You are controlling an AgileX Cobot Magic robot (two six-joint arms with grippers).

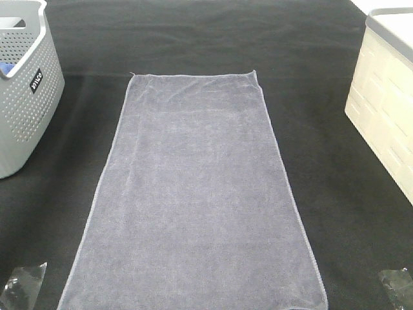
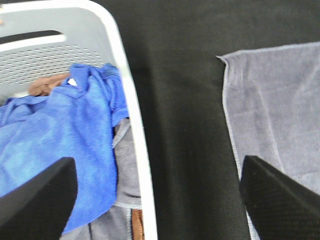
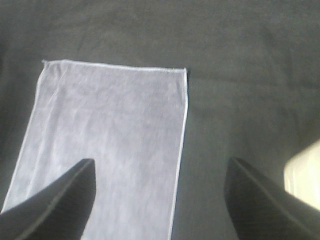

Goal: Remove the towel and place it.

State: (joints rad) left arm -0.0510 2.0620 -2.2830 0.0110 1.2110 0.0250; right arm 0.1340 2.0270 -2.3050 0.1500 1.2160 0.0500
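Note:
The grey-lavender towel (image 1: 197, 200) lies spread flat and lengthwise on the black mat (image 1: 193, 39), its far hem straight. My left gripper (image 2: 158, 167) is open and empty, above the basket rim and the mat, with the towel's far left corner (image 2: 280, 100) beside it. My right gripper (image 3: 161, 165) is open and empty, above the towel's right edge (image 3: 115, 140). In the high view neither gripper shows.
A grey perforated basket (image 1: 29, 90) stands at the left; it holds a blue cloth (image 2: 55, 135) and other fabric. A cream bin (image 1: 387, 103) stands at the right and shows in the right wrist view (image 3: 305, 170). The black mat covers the table.

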